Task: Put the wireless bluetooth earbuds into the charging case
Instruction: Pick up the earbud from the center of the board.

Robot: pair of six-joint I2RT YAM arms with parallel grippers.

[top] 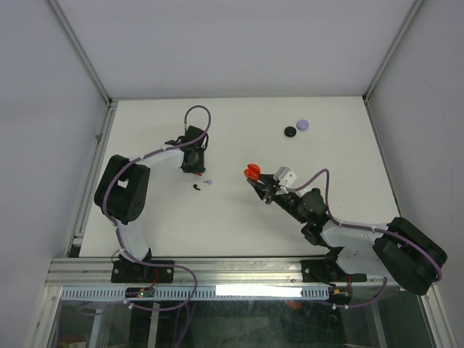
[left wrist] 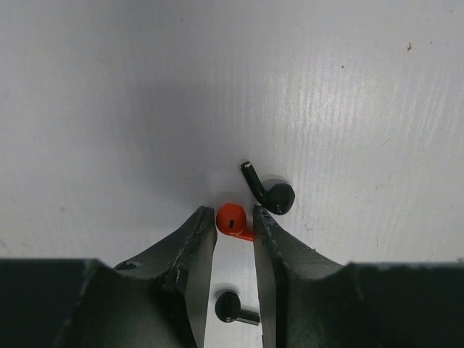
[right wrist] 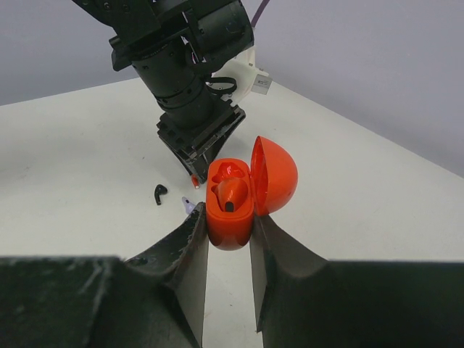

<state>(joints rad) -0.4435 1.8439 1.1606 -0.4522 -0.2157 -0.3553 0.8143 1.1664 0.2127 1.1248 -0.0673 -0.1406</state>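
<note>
- The left end effector (left wrist: 234,219) is narrowed to a slim gap, closing around a tiny red stemmed plastic earbud (left wrist: 230,217) at its tips.
- A small black stemmed earbud (left wrist: 272,194) lies loose on the white surface (top: 217,232) just beside those tips.
- The right end effector (right wrist: 228,216) clamps a glossy red rounded plastic charging case (right wrist: 230,232), lid hinged open.
- A second red earbud (right wrist: 230,194) appears already seated inside; the first one seemingly remains to be inserted.

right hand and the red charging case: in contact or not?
Touching. The right wrist view shows the open red charging case clamped between both fingers of the right hand, with no gap on either side.
</note>
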